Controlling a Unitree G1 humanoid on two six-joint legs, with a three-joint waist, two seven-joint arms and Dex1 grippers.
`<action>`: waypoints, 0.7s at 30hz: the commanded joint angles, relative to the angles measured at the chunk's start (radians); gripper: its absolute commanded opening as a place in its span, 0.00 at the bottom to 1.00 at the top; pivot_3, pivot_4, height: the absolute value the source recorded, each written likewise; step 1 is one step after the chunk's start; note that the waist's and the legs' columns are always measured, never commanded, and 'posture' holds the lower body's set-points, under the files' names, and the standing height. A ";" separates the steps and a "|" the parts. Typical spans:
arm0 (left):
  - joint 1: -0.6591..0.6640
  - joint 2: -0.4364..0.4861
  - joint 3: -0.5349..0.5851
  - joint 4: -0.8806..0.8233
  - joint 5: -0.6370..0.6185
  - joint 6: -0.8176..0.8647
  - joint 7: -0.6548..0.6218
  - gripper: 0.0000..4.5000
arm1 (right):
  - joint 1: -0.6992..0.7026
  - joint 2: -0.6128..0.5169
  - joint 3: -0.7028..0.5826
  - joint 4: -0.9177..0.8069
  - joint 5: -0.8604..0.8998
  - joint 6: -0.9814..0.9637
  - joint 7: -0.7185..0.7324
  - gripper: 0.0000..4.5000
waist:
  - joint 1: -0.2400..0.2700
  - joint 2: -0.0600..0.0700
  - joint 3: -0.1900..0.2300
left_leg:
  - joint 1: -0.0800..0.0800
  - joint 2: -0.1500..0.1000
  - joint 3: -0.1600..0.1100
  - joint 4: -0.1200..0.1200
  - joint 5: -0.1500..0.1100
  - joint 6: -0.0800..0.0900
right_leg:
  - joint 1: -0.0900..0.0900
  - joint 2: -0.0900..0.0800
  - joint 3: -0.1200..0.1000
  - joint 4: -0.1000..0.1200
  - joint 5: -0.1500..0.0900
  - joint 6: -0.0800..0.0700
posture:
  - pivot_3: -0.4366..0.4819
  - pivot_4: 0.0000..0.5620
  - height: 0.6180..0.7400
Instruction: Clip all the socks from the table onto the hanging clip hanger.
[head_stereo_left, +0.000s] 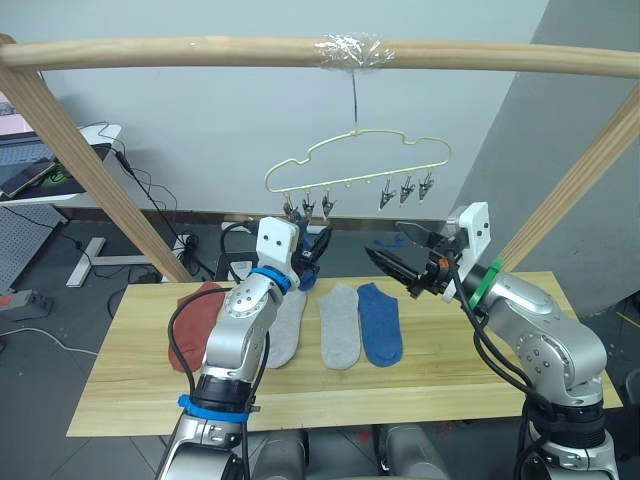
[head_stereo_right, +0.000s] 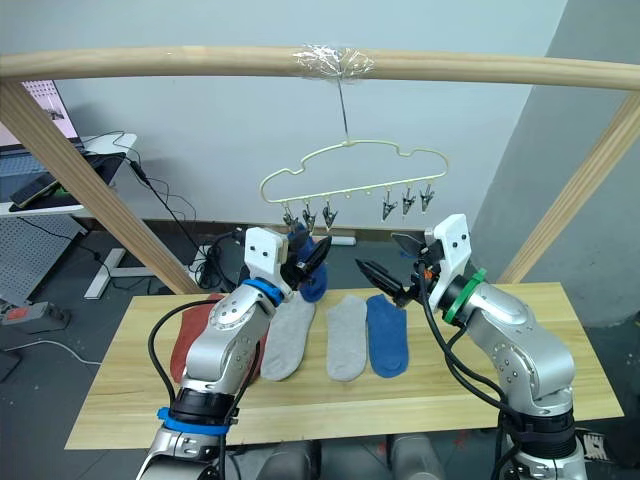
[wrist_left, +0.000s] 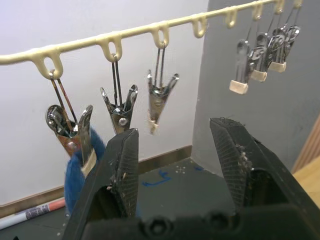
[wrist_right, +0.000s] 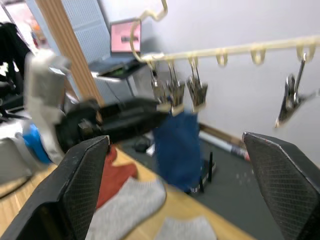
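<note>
The pale-yellow clip hanger (head_stereo_left: 355, 160) hangs by its hook from the wooden bar. One blue sock (head_stereo_right: 312, 283) hangs from its leftmost clip (wrist_left: 70, 132). My left gripper (head_stereo_right: 312, 255) is open and empty, raised just in front of that sock and below the left clips. My right gripper (head_stereo_right: 385, 272) is open wide and empty, held above the table under the right clips. On the table (head_stereo_left: 450, 370) lie two rust-red socks (head_stereo_left: 200, 312), two light grey socks (head_stereo_left: 288, 325) (head_stereo_left: 340, 325) and a blue sock (head_stereo_left: 380, 322), side by side.
The thick wooden bar (head_stereo_left: 200, 50) spans the top on slanted wooden legs (head_stereo_left: 90, 170) at both sides. A white desk (head_stereo_left: 40, 175) with a laptop stands far left, with cables on the floor behind the table.
</note>
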 joint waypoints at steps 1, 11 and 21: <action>-0.044 -0.014 0.012 0.051 0.037 -0.073 0.013 0.55 | -0.033 -0.005 -0.011 -0.030 0.019 -0.025 -0.018 1.00 | 0.000 0.000 0.000 | 0.000 0.000 0.000 0.000 0.000 0.000 | 0.000 0.000 0.000 0.000 0.000 0.000 | 0.35 0.26 1.00; -0.083 -0.023 0.040 0.135 0.062 -0.137 0.029 0.55 | -0.056 -0.007 -0.003 -0.020 0.018 -0.022 -0.053 1.00 | -0.003 0.000 0.000 | 0.000 0.000 0.000 0.000 0.000 0.000 | 0.000 0.000 0.000 0.000 0.000 0.000 | 0.34 0.27 1.00; -0.179 -0.041 0.063 0.264 0.080 -0.208 0.036 0.55 | -0.043 -0.020 0.003 -0.030 0.020 -0.040 -0.045 1.00 | -0.006 0.000 0.000 | 0.000 0.000 0.000 0.000 0.000 0.000 | 0.000 0.000 0.000 0.000 0.000 0.001 | 0.33 0.28 1.00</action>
